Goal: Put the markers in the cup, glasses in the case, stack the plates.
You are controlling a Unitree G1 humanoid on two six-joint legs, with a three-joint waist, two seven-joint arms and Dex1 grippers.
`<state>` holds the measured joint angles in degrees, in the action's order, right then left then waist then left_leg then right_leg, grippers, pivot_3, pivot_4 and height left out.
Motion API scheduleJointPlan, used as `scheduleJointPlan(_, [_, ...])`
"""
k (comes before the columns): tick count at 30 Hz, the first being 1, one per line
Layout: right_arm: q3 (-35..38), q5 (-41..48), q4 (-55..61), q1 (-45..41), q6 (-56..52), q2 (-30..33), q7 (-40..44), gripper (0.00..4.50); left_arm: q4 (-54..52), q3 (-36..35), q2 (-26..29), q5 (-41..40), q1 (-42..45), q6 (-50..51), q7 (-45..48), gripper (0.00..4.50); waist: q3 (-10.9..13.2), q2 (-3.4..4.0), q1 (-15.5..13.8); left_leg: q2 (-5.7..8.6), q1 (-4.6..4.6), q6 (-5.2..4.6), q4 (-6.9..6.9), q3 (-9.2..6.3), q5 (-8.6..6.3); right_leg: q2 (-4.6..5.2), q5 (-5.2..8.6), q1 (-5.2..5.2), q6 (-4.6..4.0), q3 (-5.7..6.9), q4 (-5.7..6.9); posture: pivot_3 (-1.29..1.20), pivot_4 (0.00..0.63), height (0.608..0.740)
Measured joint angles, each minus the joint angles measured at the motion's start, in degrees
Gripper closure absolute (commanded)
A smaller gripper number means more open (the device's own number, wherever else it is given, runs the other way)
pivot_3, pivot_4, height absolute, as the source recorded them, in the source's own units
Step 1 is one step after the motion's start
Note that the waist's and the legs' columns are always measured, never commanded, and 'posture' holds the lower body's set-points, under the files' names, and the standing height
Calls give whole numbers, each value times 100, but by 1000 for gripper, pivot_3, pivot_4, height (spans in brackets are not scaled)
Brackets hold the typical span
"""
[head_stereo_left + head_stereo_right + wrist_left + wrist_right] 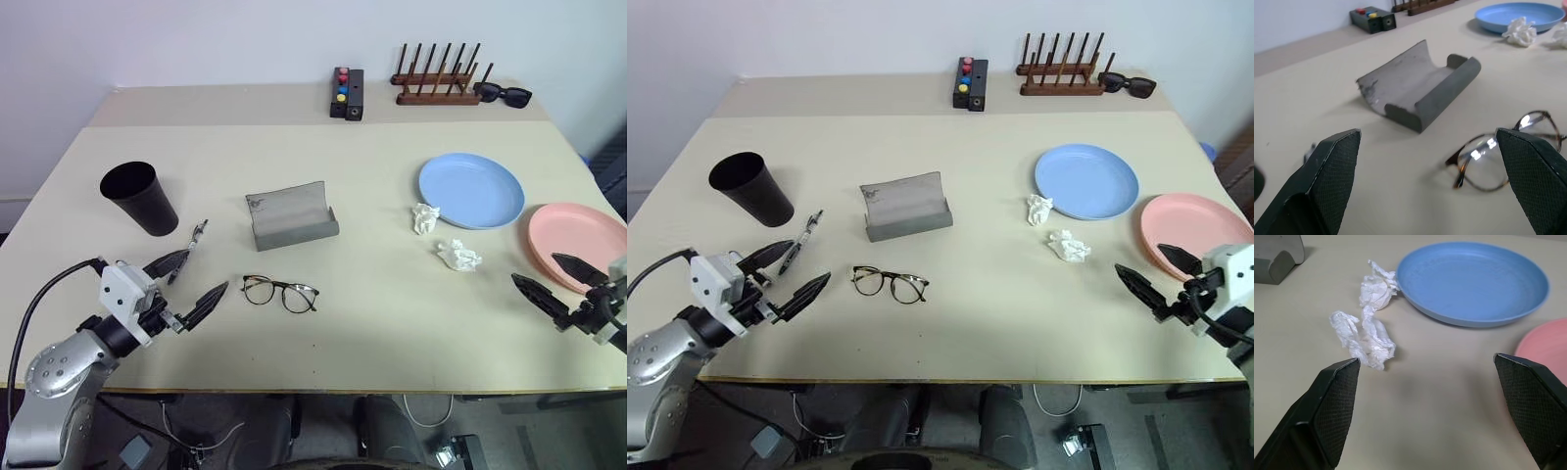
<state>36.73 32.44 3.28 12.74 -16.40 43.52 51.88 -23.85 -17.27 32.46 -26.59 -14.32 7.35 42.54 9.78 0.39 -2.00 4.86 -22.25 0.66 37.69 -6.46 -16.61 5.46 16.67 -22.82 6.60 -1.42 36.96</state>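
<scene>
Here, both grippers hang wide and empty over the beige table (pixel 372 294).
Left gripper (pixel 188 282) beside wire-framed glasses (pixel 280 292); right gripper (pixel 559 281) by the round pink plastic plate (pixel 568 230).

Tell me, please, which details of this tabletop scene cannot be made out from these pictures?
- Slim markers: beside the black tapered plastic cup, partly behind the left gripper in the head views; their number is unclear.
- Cup interior: dark, contents indistinguishable.
- Pink round plastic plate: cut by the picture's edge, with the right gripper before it.
- Black box with coloured buttons: details too small.
</scene>
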Motion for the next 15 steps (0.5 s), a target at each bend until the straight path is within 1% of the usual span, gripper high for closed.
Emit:
scheduleJointPlan(4, [179, 49, -169, 39, 18, 108, 304, 28, 5, 4, 27, -2, 0, 22, 1, 0, 0, 0, -5, -1, 0, 0, -3, -1, 0, 0, 0, -1, 1, 0, 0, 0, 150, 740])
scheduleJointPlan(8, [139, 176, -80, -49, -87, 105, 417, 28, 6, -2, 57, -5, -1, 83, -16, 0, 0, 0, -4, -1, 1, 0, -2, -1, 0, 1, 0, 0, 0, -1, 0, 0, 150, 740])
scheduleJointPlan(12, [-252, 324, 377, -271, -327, 9, 356, 28, -46, 0, 57, -13, 80, 234, -150, 0, 0, 0, -9, -2, 1, 0, -3, -3, 0, 0, 0, -1, 0, 0, 1, 0, 150, 740])
scheduleJointPlan(15, [-559, 382, 588, -412, -448, -44, 309, 28, -274, 30, 55, -18, 140, 405, -306, 0, 1, -1, -23, 2, -1, 0, -1, -3, 0, 4, 0, 1, 1, 0, -1, 0, 150, 740])
